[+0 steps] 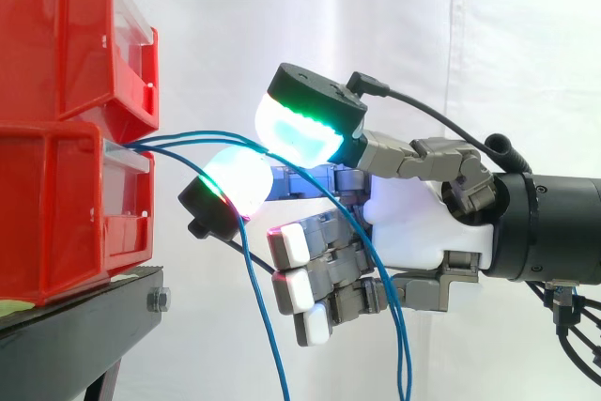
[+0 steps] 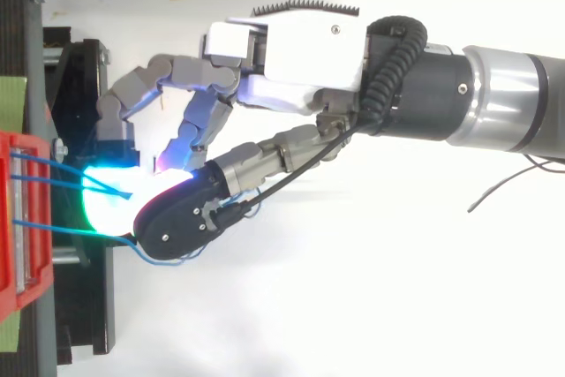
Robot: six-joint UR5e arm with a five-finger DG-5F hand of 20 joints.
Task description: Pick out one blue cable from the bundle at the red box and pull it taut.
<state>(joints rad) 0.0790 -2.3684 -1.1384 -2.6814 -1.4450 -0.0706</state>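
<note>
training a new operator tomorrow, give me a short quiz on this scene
1. True or false: the blue cables come out of the lower red bin.
2. The hand pinches the cables between: A) two glowing pads B) its palm and wrist C) nothing at all
3. Fill in: past the pads, the cables hang ___.
Key: 1 true; 2 A; 3 down
</note>
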